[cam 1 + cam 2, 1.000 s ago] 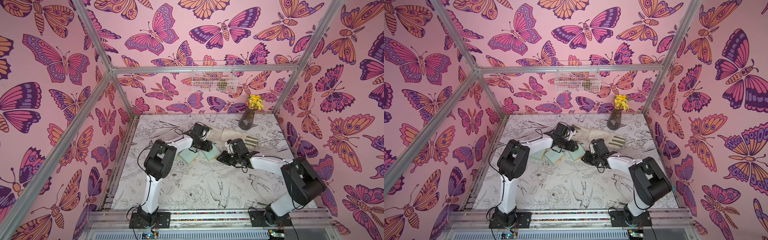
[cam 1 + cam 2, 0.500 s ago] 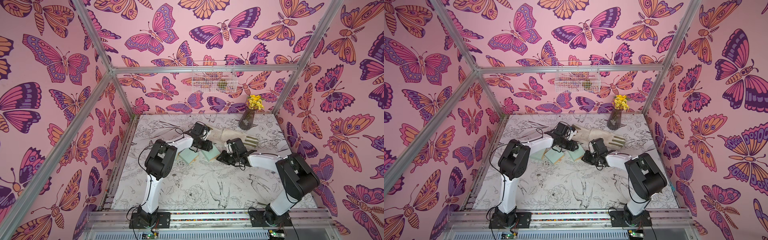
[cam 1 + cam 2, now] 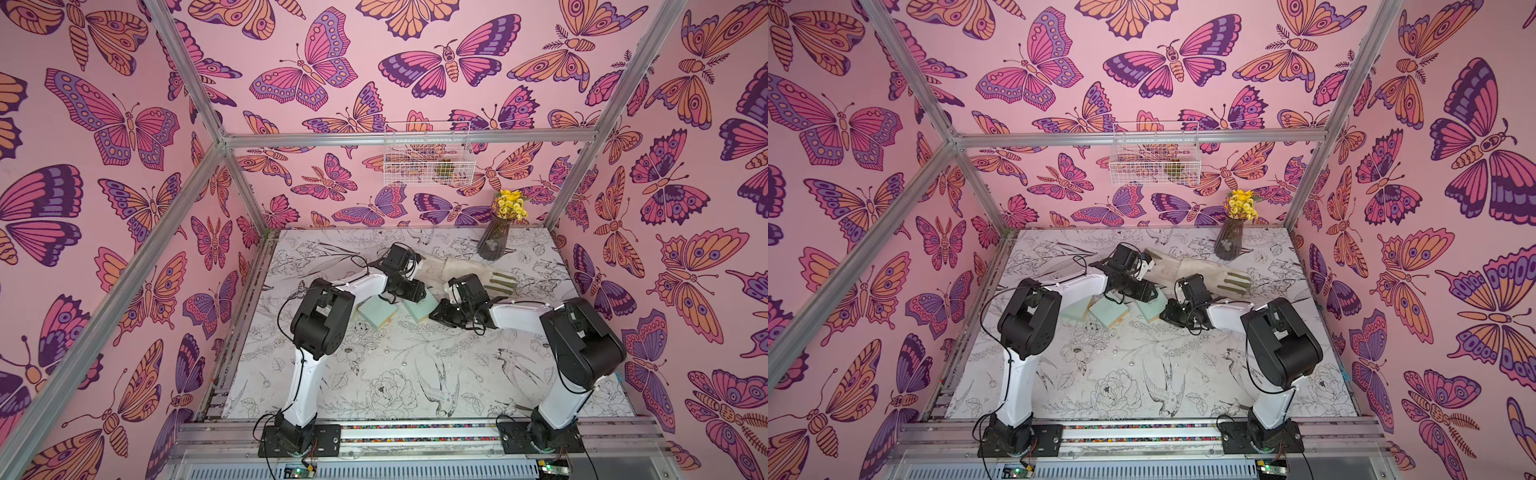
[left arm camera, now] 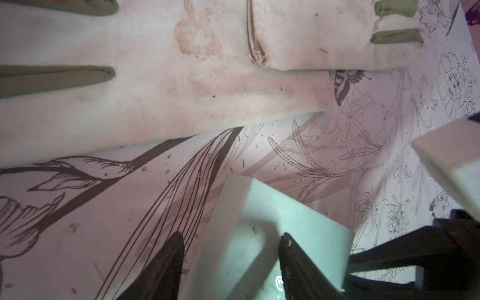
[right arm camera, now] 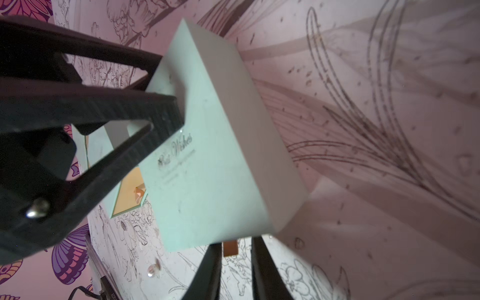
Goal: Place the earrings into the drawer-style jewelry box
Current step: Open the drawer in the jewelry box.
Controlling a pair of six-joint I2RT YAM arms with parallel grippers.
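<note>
1. Noting an inward swing of the right arm [image 3: 515, 318] at its elbow since a second ago; nothing else visibly shifted.
2. Spotting a glove [image 3: 449, 266] flat just beyond the left jaws, touching neither; crowds that side against any push.
3. Straddling one end of the jewelry box [image 5: 207, 155] with the left gripper [image 4: 231, 235], one jaw on the mint top, its mate outside the white wall; probably bracing for the drawer pull; cannot tell whether clamped.
4. Seeing a second box [image 5: 124, 197] beside the left jaws, open, yellow lining showing.
5. Flanking a brown pull tab [image 5: 230, 248] with the right gripper [image 5: 236, 242], jaws narrow; cannot tell whether pinched.
6. Finding one pearl earring [image 5: 153, 268] loose on the table [image 5: 363, 155] just outside the right jaws, in no drawer; risks being swept.
</note>
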